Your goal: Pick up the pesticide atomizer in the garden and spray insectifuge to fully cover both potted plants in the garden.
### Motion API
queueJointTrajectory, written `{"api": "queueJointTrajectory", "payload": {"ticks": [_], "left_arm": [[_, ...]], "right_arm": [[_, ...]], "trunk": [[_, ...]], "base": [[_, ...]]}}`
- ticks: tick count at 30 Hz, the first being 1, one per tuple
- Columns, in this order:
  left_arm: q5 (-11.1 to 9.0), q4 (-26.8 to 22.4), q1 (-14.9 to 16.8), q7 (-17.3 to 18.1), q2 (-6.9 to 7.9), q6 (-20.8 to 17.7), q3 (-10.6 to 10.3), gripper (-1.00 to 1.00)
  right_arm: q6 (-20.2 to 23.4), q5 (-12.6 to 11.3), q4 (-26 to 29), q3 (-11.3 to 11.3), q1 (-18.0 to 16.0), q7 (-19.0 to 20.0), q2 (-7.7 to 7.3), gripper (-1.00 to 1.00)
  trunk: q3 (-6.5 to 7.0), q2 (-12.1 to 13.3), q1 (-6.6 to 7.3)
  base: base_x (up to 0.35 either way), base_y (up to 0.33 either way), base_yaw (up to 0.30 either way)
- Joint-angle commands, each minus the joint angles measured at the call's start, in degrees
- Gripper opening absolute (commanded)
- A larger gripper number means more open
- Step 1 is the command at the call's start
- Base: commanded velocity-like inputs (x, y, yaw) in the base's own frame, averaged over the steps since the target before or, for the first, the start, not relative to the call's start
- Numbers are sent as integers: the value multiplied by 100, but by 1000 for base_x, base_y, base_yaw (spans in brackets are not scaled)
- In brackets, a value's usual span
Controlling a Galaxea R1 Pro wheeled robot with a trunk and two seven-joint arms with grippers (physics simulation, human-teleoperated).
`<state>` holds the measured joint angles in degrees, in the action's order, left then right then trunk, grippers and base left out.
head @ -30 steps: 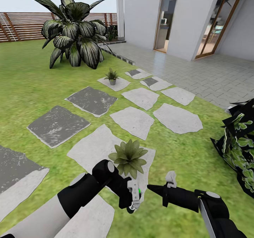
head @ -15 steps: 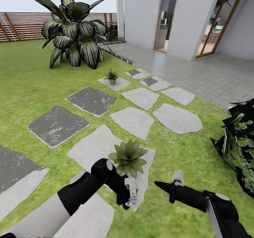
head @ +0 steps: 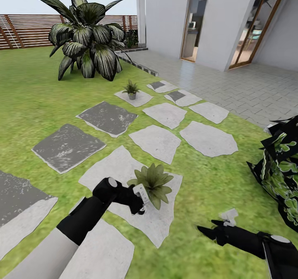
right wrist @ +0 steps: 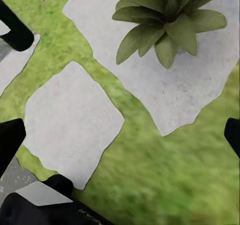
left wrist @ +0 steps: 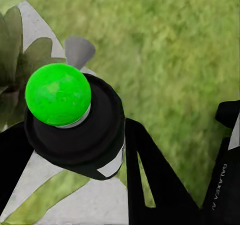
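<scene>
The left tool (head: 140, 200) is clenched around the atomizer bottle with bright green top (left wrist: 75, 120), just beside the near olive-green rosette plant (head: 152, 182). The right tool (head: 207, 230) hangs released. Risk: nozzle contacting leaves, giving patchy coverage.

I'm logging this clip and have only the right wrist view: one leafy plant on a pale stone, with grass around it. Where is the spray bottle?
Observer: The left gripper holds the spray bottle, close beside that near plant.
Operator: Is there a second plant?
Observer: Yes. A far plant in a small grey pot stands on another pale stone, towards the big palm.
Operator: Where does the right gripper sit?
Observer: The right gripper hangs over grass, apart from the near plant, with a dark bush off to its right.
</scene>
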<state>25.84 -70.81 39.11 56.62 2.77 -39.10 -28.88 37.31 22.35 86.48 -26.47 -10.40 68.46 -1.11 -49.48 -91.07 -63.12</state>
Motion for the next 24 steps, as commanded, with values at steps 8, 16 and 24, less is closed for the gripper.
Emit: {"api": "queueJointTrajectory", "payload": {"ticks": [8,16,24], "left_arm": [[17,-48,-488,-691,-15,-45,791,-100],[18,-72,-658,-904,-103,-379,2239,-100],[16,-76,-654,-2069,-312,-1033,2339,-100]], "right_arm": [[35,732,-40,-351,-6,-2158,74,100],[29,739,-464,-315,-6,-3351,226,100],[38,721,-518,-306,-6,-3911,277,100]], "trunk": [[-4,-3,0],[-4,-3,0],[-4,-3,0]], "base": [[0,0,0],[0,0,0],[0,0,0]]}}
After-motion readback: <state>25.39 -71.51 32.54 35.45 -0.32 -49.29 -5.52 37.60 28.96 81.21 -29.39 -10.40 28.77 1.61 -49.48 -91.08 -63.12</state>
